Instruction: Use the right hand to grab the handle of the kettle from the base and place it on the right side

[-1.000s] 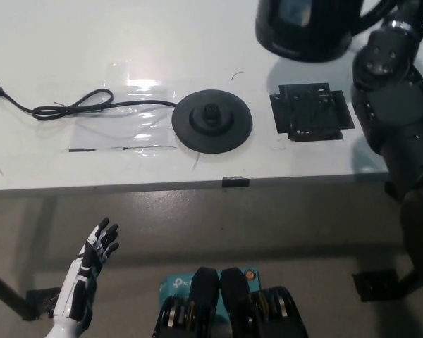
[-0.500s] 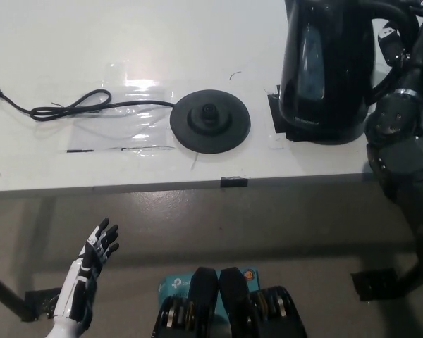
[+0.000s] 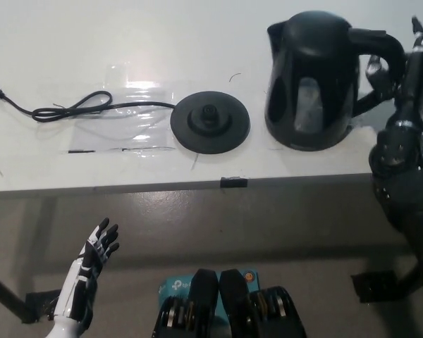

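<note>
You have the kettle [image 3: 311,81] standing upright on the white table [image 3: 92,42], to the right of the round black base [image 3: 210,124] and apart from it. Its handle [image 3: 381,49] points toward your right hand [image 3: 403,63], which sits just beside the handle with fingers spread, gripping nothing. The power cord [image 3: 70,107] trails left from the base. Your left hand [image 3: 88,271] rests below the table edge, fingers apart.

Right hand [image 3: 402,67] partly hidden behind kettle [image 3: 314,84] handle, but open and gripping nothing. Bench [image 3: 92,42] cut off at top and left edges. Left hand [image 3: 92,271] forearm cropped below.
</note>
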`<state>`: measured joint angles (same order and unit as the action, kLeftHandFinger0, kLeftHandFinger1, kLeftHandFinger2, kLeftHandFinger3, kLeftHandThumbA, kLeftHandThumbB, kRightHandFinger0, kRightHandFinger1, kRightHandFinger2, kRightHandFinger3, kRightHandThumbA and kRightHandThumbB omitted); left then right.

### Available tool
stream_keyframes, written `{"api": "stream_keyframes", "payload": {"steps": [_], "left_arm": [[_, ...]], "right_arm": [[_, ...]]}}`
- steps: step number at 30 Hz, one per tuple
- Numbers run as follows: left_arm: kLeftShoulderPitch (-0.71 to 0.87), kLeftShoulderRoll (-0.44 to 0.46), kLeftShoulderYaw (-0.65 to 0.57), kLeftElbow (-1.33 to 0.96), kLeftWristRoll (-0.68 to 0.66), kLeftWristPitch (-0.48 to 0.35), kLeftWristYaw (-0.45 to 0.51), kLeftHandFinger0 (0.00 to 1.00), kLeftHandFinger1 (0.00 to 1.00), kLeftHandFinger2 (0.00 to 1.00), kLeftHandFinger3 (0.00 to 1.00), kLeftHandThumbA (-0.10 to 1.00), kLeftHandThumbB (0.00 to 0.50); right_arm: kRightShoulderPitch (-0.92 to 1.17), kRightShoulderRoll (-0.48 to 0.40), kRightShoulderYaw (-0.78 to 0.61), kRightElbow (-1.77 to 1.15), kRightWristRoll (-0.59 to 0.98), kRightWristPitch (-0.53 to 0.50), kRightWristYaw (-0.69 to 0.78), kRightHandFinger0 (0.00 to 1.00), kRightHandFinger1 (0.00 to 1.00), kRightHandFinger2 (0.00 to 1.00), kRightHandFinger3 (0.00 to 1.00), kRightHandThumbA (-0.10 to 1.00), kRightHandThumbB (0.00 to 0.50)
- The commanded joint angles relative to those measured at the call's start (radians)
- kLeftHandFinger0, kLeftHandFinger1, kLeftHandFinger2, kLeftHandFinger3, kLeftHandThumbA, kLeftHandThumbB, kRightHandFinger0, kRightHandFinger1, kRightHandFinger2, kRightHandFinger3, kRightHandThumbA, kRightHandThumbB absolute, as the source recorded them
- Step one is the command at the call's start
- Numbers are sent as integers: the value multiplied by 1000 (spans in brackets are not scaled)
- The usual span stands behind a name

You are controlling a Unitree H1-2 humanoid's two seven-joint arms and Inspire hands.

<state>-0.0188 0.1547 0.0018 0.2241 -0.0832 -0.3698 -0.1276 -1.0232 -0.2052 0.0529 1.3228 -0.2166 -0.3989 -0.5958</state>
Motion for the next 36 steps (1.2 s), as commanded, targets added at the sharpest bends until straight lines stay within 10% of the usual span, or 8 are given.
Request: {"api": "stream_keyframes", "payload": {"steps": [1, 17, 20, 25, 36], "left_arm": [[-4, 14, 6, -20, -13, -16, -18, 1000, 1000, 1000, 1000, 996, 500], [-12, 13, 8, -9, -23, -24, -19, 1000, 1000, 1000, 1000, 990, 500], [-17, 14, 12, -5, -26, -26, -18, 1000, 1000, 1000, 1000, 986, 500], [-17, 16, 10, -9, -12, -24, -14, 1000, 1000, 1000, 1000, 1000, 500], [-66, 23, 15, 7, -7, -21, -10, 1000, 1000, 1000, 1000, 1000, 500]], "right_arm": [[-8, -73, 27, -131, 46, -63, 317, 1000, 1000, 1000, 1000, 700, 485], [218, -147, -16, -631, 191, 48, 553, 1000, 1000, 1000, 1000, 732, 486], [265, -147, -50, -757, 266, 81, 582, 1000, 1000, 1000, 1000, 972, 485], [320, -110, -137, -904, 395, 72, 582, 1000, 1000, 1000, 1000, 1000, 498], [511, 4, -227, -1288, 103, 3, 376, 1000, 1000, 1000, 1000, 1000, 441]]}}
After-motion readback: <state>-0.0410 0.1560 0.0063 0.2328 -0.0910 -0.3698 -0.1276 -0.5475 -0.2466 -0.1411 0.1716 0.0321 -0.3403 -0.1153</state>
